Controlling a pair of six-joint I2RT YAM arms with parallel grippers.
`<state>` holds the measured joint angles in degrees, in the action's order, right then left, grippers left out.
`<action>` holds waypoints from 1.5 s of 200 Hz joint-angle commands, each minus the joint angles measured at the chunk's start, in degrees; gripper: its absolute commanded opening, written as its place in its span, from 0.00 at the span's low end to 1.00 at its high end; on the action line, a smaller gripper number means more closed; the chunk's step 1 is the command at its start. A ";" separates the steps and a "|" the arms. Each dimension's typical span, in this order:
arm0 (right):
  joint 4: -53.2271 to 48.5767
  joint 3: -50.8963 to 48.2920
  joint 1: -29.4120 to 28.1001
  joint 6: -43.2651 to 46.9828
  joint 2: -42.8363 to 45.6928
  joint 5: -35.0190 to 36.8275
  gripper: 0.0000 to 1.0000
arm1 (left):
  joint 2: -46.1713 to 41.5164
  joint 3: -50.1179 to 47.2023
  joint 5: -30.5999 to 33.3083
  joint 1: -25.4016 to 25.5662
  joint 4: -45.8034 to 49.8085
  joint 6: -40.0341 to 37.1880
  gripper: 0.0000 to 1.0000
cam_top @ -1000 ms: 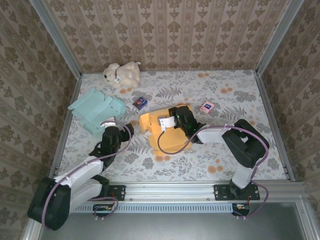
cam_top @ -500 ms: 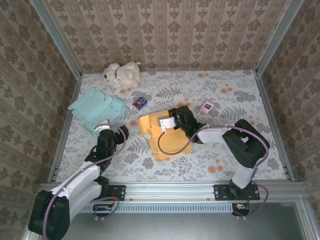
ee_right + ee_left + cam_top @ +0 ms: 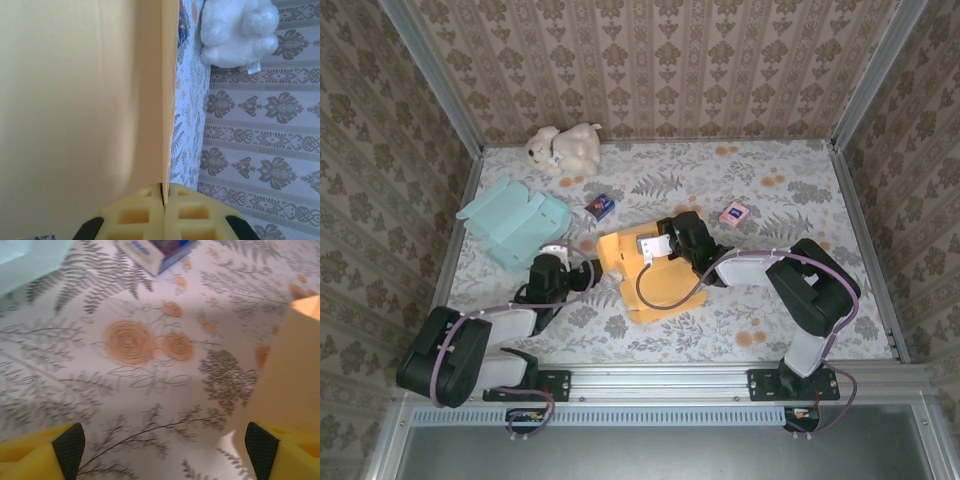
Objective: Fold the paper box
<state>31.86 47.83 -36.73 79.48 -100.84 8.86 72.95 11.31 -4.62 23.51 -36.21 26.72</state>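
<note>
Right jaws are clenching a box (image 3: pixel 665 288) flap; left jaws are hovering released just beside its left wall.

Floral table (image 3: pixel 780 300) held orange box (image 3: pixel 665 292), teal box (image 3: pixel 515 222), plush (image 3: pixel 563 148), blue pack (image 3: pixel 601 206), pink pack (image 3: pixel 734 213), all apart.

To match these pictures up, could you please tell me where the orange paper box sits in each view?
Top external: orange paper box at the centre of the picture.
Left wrist: pale panel at the right edge.
Right wrist: across the left half, flap edge-on.
Shared landmark: small blue box, just beyond it overhead, at the top edge for the left wrist.
</note>
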 commanded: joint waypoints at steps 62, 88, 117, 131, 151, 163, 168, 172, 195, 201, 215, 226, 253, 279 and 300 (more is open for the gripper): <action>-3.80 -1.01 0.61 -0.82 1.06 -1.04 0.00 | 2.95 4.06 -4.10 3.10 -6.31 -4.06 0.86; -4.13 -0.85 0.69 -0.86 0.98 -0.98 0.00 | 3.27 5.07 -3.65 5.87 -6.30 -5.34 0.84; -4.42 -0.81 0.67 -0.84 0.90 -1.00 0.00 | 3.50 5.48 -0.87 7.28 -6.16 -5.73 0.76; -4.40 -0.82 0.67 -0.94 0.96 -0.95 0.00 | 3.73 5.48 -0.31 7.51 -6.29 -5.83 0.73; -4.51 -0.73 0.67 -0.99 0.96 -1.04 0.00 | 4.08 5.52 -0.11 7.99 -6.77 -5.88 0.71; -4.53 -0.73 0.63 -1.02 0.94 -1.15 0.00 | 4.45 5.53 0.22 8.30 -7.21 -5.88 0.70; -4.61 -0.72 0.61 -1.02 0.97 -1.13 0.00 | 4.68 5.65 0.23 8.46 -7.46 -5.84 0.70; -4.56 -0.78 0.65 -1.07 0.95 -1.13 0.00 | 4.79 5.67 0.23 8.61 -7.69 -5.88 0.70; -4.78 -0.73 0.65 -1.06 0.96 -1.04 0.00 | 5.81 6.17 -0.34 9.42 -8.59 -5.84 0.70; -4.73 -0.72 0.68 -1.16 0.97 -1.04 0.00 | 6.14 6.18 -0.51 9.68 -8.92 -5.95 0.69; -4.51 -0.72 0.61 -1.12 0.91 -1.06 0.00 | 6.80 6.24 -0.48 10.10 -9.64 -6.09 0.68; -3.07 -1.17 0.61 -1.08 0.77 -0.96 0.00 | 7.40 6.27 -0.43 10.37 -9.92 -6.07 0.67; 5.97 -4.00 0.37 0.34 0.38 0.03 0.00 | 8.38 5.92 -0.08 10.59 -10.70 -5.85 0.66; 16.82 -6.14 -0.34 3.95 -2.02 2.90 0.00 | 8.18 5.31 0.29 10.68 -11.69 -5.83 0.66; 23.10 -6.85 -0.84 6.15 -4.20 4.71 0.00 | 8.13 5.36 0.17 11.02 -11.72 -5.82 0.65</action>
<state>44.29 42.59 -36.80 82.04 -101.82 10.63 80.95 16.27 -4.93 33.80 -45.91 21.76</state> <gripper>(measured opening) 0.051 0.653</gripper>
